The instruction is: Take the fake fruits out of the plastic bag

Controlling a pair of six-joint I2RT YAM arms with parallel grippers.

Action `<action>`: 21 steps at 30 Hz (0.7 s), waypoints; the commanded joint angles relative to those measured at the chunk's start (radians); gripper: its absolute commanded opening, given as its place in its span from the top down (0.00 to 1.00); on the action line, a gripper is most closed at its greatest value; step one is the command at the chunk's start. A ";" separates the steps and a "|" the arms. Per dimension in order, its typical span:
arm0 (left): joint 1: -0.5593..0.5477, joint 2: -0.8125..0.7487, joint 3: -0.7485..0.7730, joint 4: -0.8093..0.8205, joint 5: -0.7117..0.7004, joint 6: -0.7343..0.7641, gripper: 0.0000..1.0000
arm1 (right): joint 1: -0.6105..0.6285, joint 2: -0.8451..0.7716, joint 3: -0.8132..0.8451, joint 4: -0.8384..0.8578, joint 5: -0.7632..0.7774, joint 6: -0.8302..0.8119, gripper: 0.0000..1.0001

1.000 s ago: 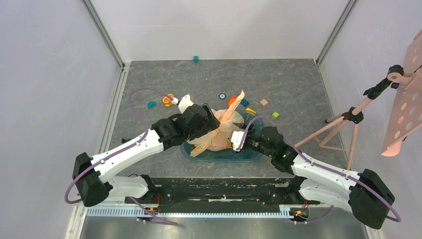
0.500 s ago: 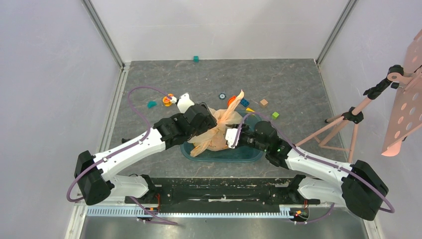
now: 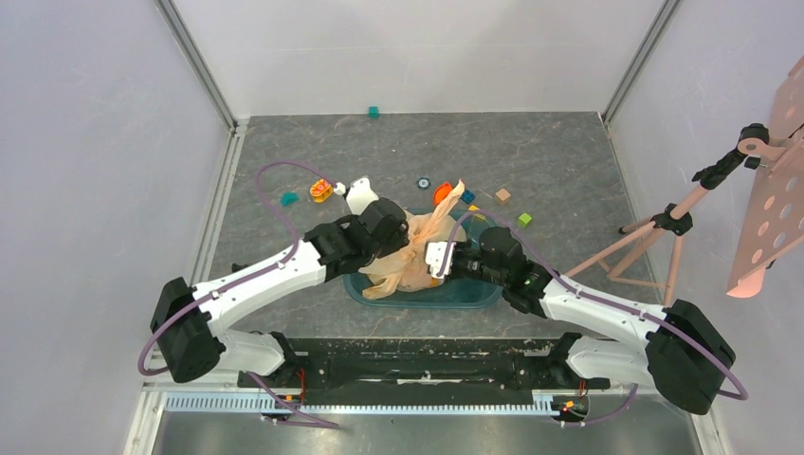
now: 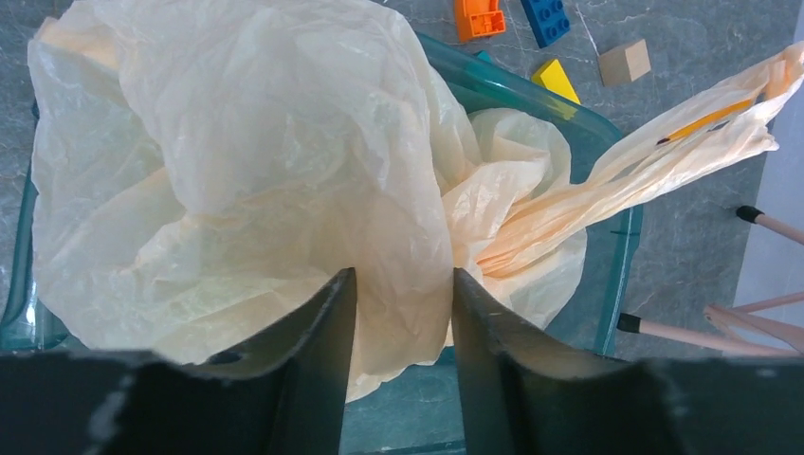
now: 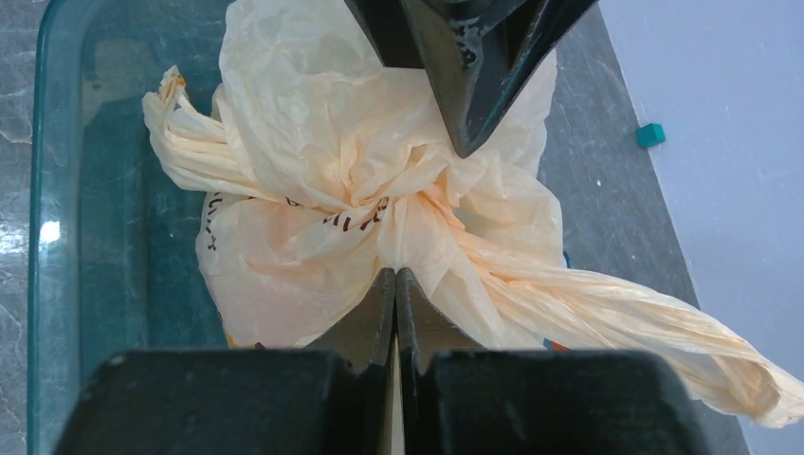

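The plastic bag, pale peach and knotted, lies in a teal transparent tub. The fake fruits are hidden inside its film. My left gripper reaches in from the left. In the left wrist view it stands open, its two fingers apart with a bulge of the bag between them. From the right, my right gripper comes in. The right wrist view shows it shut on a pinch of the bag just below the knot. The left arm's fingers show above the knot there.
Small toy blocks lie behind the tub: orange, blue, tan, green, teal. An orange-yellow ring toy sits at the left. A tripod stand leans in on the right.
Both arms have moved in toward the bag. The right jaws have closed onto the film by the knot. The left jaws have narrowed around a fold.
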 commanded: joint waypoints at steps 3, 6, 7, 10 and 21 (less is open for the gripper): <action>-0.002 0.009 -0.009 0.037 -0.046 0.057 0.72 | 0.004 -0.034 0.011 0.017 0.017 0.058 1.00; 0.001 -0.003 -0.008 0.021 -0.062 0.070 0.90 | 0.004 -0.066 -0.027 0.067 0.084 0.118 1.00; 0.004 -0.010 -0.006 0.015 -0.068 0.075 0.94 | 0.004 -0.082 -0.043 0.089 0.119 0.140 1.00; 0.034 -0.038 -0.008 -0.003 -0.072 0.100 0.98 | -0.006 -0.125 -0.085 0.138 0.195 0.212 1.00; 0.279 -0.174 -0.147 0.001 0.050 0.172 0.98 | -0.188 -0.194 -0.119 0.089 0.412 0.595 1.00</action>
